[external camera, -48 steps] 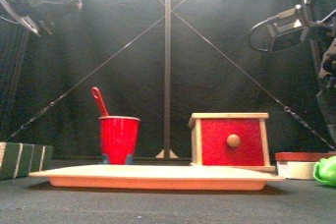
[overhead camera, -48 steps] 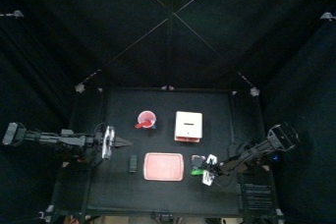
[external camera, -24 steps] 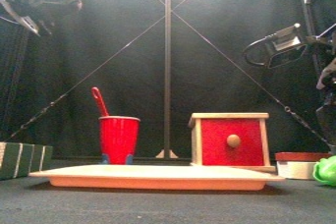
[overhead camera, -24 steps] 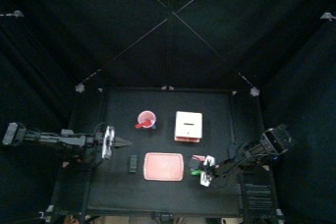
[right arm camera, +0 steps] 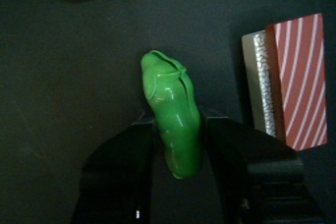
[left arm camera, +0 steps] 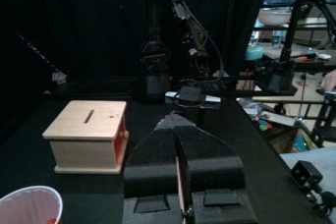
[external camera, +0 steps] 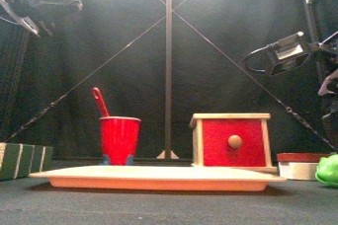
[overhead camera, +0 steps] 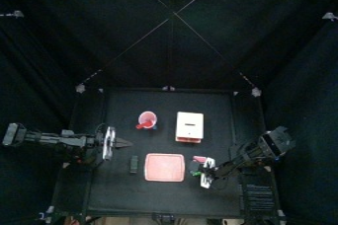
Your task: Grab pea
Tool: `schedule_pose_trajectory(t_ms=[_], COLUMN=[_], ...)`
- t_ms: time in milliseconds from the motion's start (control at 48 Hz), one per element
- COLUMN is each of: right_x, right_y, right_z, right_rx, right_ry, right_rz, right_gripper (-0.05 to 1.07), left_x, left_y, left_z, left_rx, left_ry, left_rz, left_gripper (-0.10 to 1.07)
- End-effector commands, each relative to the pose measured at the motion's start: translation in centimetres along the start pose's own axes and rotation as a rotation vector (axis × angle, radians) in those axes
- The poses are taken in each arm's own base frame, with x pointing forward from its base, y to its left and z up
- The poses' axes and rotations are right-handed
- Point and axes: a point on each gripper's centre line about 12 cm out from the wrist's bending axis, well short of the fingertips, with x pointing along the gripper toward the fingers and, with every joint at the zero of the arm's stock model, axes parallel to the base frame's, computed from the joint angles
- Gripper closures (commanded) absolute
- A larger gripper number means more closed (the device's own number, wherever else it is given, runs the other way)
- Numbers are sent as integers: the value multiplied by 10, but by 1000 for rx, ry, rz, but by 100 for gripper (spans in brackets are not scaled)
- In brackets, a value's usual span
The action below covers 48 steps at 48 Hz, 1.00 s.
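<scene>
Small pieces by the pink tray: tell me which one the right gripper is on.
The green pea, lying between the right gripper's open jaws; the red-striped block lies beside it, outside them.

Robot lab: black-curtained pen, small black table, equipment racks beyond

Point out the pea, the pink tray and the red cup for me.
pea (right arm camera: 172,118), right wrist view, middle of the pod.
pink tray (overhead camera: 164,168), top view, its bare centre.
red cup (external camera: 119,139), front view, its side wall.
</scene>
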Motion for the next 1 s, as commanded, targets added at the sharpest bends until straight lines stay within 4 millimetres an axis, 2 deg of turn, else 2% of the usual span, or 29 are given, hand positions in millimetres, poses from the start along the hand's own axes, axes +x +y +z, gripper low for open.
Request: schedule_pose_trajectory(t_ms=[0, 188, 562, 979], right_x=[-7, -15, -44, -58], right_y=[3, 7, 16, 15], right_z=[6, 16, 56, 94], right_rx=[9, 12, -28, -12], right_ry=[-23, -52, -198, -297], right_rz=[19, 36, 58, 61], right_gripper=[41, 51, 51, 51], left_x=[2, 2, 2, 2], left_y=[-1, -1, 0, 0], left_z=[6, 5, 4, 6], left_rx=[1, 0, 1, 31], left_ry=[-18, -17, -15, -21], left_rz=[-3, -3, -2, -3], left_gripper=[101, 101, 101, 101])
